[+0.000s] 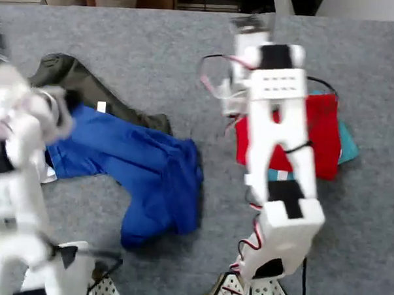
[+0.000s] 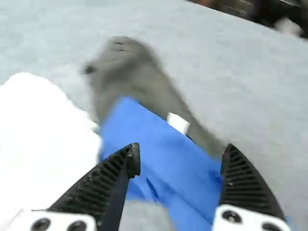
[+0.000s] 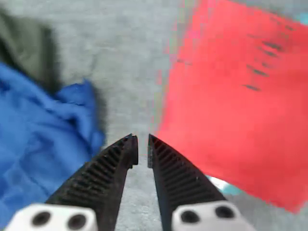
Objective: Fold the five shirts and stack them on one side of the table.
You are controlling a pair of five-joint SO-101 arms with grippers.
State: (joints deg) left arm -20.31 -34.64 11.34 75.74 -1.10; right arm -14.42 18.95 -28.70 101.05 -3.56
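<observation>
A crumpled blue shirt [image 1: 143, 171] lies left of centre, partly over an olive shirt [image 1: 82, 84] behind it. At the right, a folded red shirt [image 1: 322, 133] rests on a folded teal one [image 1: 347, 144]. My left gripper [image 2: 180, 163] hangs open well above the blue shirt [image 2: 168, 163] near its white label [image 2: 179, 123], with nothing between its fingers. The olive shirt [image 2: 134, 72] lies beyond and a white shirt [image 2: 43, 139] beside it. My right gripper [image 3: 142, 144] is shut and empty over bare table, between the blue shirt [image 3: 38, 144] and the red shirt [image 3: 240, 106].
The grey felt table [image 1: 156, 41] has free room at the back and at the front right. The right arm [image 1: 281, 158] stretches over the red and teal stack. Both arm bases and cables [image 1: 244, 254] stand at the front edge.
</observation>
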